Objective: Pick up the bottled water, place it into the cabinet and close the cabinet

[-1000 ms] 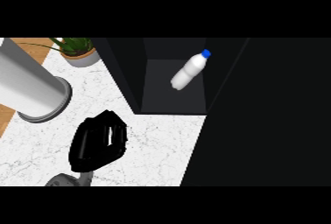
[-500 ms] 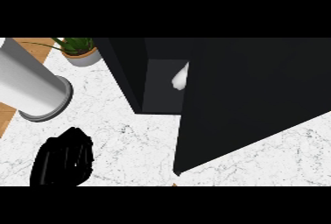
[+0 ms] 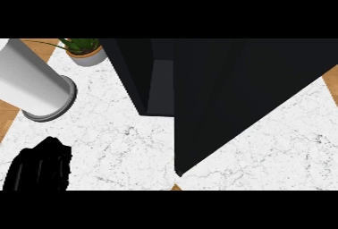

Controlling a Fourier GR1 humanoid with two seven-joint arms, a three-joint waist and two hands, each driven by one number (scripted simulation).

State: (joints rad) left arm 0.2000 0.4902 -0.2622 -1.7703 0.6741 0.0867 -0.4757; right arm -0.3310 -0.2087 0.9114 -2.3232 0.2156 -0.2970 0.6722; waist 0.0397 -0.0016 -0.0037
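Black cabinet (image 3: 224,89) door half open, far right | left hand (image 3: 40,167) near left, fingers curled, holding nothing | bottled water hidden

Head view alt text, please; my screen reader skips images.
A black cabinet fills the upper right of a white marble counter, its door angled across the opening. A black left hand shows at lower left; a white cylinder and potted plant stand at upper left.

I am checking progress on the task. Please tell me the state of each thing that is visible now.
cabinet: dark, partly open
cabinet door: about half open
left hand: low at the view's left, holds nothing
white cylinder: tilted in view
potted plant: upright
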